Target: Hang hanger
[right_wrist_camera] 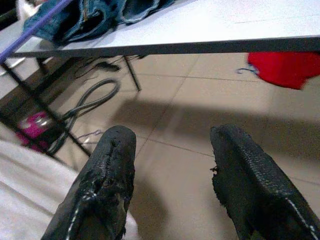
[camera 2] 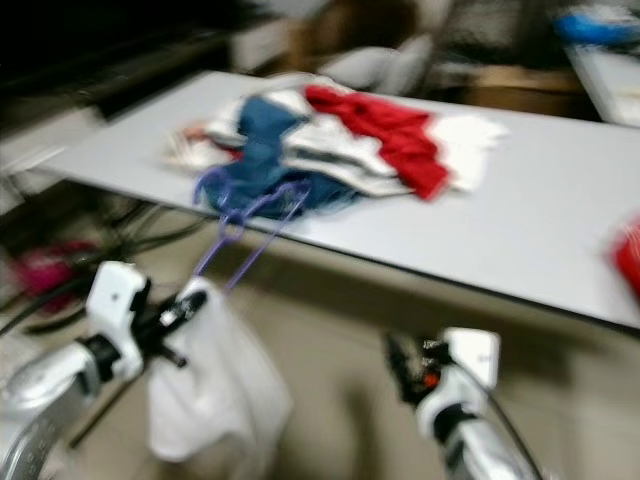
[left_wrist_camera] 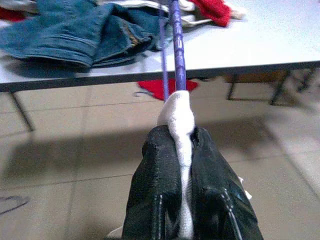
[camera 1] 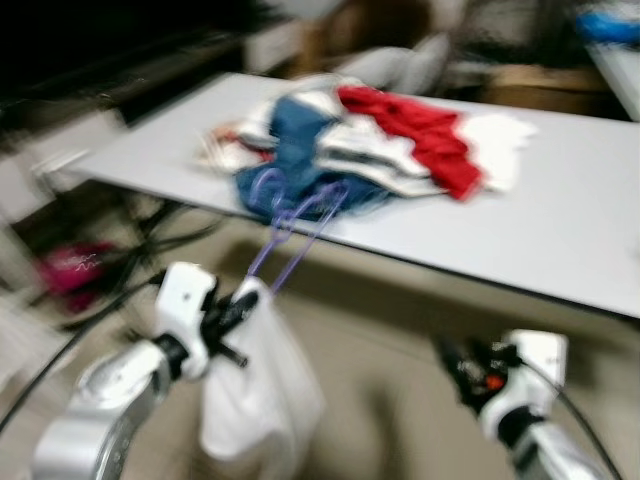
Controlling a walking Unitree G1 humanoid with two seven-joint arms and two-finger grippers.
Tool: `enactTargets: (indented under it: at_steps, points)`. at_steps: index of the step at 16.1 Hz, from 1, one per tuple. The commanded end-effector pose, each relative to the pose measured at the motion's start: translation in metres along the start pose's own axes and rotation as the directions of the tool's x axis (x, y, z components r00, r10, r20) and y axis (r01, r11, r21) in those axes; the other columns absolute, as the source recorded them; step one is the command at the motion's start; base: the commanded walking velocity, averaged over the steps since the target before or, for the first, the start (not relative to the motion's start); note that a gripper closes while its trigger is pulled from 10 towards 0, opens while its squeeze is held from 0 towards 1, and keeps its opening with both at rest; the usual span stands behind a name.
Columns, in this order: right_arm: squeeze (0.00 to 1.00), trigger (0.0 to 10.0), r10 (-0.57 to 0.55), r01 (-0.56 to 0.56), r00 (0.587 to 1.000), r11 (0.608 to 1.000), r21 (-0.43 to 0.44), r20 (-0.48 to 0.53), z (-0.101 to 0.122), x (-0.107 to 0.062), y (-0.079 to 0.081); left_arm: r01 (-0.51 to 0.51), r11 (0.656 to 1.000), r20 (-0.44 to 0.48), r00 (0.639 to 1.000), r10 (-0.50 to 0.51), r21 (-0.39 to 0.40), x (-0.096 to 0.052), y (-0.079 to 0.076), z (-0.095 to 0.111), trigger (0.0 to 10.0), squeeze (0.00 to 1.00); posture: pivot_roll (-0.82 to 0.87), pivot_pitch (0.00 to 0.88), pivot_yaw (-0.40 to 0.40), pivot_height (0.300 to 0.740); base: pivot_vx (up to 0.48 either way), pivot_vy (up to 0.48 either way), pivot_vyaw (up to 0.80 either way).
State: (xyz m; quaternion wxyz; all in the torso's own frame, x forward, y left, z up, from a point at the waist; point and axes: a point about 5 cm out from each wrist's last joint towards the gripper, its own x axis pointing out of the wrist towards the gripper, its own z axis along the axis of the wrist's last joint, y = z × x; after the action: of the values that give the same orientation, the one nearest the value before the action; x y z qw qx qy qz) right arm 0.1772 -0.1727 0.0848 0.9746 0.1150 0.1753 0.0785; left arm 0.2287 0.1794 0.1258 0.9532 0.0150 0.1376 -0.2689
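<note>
Both grippers sit low in the head views, which are pretty blurry. Left gripper (left_wrist_camera: 181, 145) has its two black fingers (left_wrist_camera: 155, 185) squeezed together on a white garment (camera 1: 255, 385) that's draped on a purple hanger (camera 1: 295, 235), so it's clamped on cloth with the hanger running through it. From the pinch the purple rod (left_wrist_camera: 177, 47) sticks up and out toward the edge of the white table (camera 1: 560, 220), and the hook end looks like it overlaps the blue jeans (left_wrist_camera: 75, 32) up there, can't really tell if it's touching them. The white cloth hangs down below the gripper over the tiled floor (left_wrist_camera: 75, 145)

Right gripper (right_wrist_camera: 172, 170) hovers off to the right, below the table edge, fingers spread apart with nothing between them

On the table there's a heap of clothes: the jeans, a red piece (camera 1: 420, 135), some white stuff. Something red (right_wrist_camera: 285, 67) lies on the floor under the table, plus a grey hose (right_wrist_camera: 95, 100)
</note>
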Motion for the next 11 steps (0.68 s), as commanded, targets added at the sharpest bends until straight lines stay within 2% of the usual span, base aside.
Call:
enactTargets:
  at_steps: [1, 4, 5, 11]
  points:
    - [0.00, 10.0, -0.012, 0.013, 1.000, 1.000, -0.011, 0.016, 0.0059, -0.0016, -0.0038, 0.010, 1.000, 0.037, 0.999, -0.011, 0.015, 0.0023, -0.0019, 0.0083, 10.0, 0.00, 0.03, 0.000, 0.054, 0.740, 0.000, 0.334, -0.80]
    - [0.00, 10.0, -0.011, 0.011, 1.000, 1.000, -0.016, 0.019, 0.0069, -0.0020, -0.0037, 0.015, 1.000, 0.045, 0.999, -0.015, 0.009, 0.0039, -0.0036, 0.0084, 10.0, 0.00, 0.02, 0.000, 0.052, 0.740, 0.000, 0.333, -0.80]
    - [0.00, 10.0, -0.009, 0.010, 1.000, 1.000, -0.021, 0.020, 0.0077, -0.0019, -0.0036, 0.019, 0.999, 0.063, 0.998, -0.021, 0.030, 0.0055, -0.0056, 0.0102, 10.0, 0.00, 0.02, 0.000, 0.052, 0.740, 0.000, 0.000, -0.80]
    - [0.00, 10.0, -0.009, 0.009, 0.999, 1.000, -0.026, 0.033, 0.0109, -0.0033, -0.0037, 0.012, 0.999, 0.074, 0.997, -0.015, 0.051, 0.0111, -0.0055, 0.0110, 10.0, 0.00, 0.01, 0.000, 0.052, 0.740, 0.000, -0.465, -0.80]
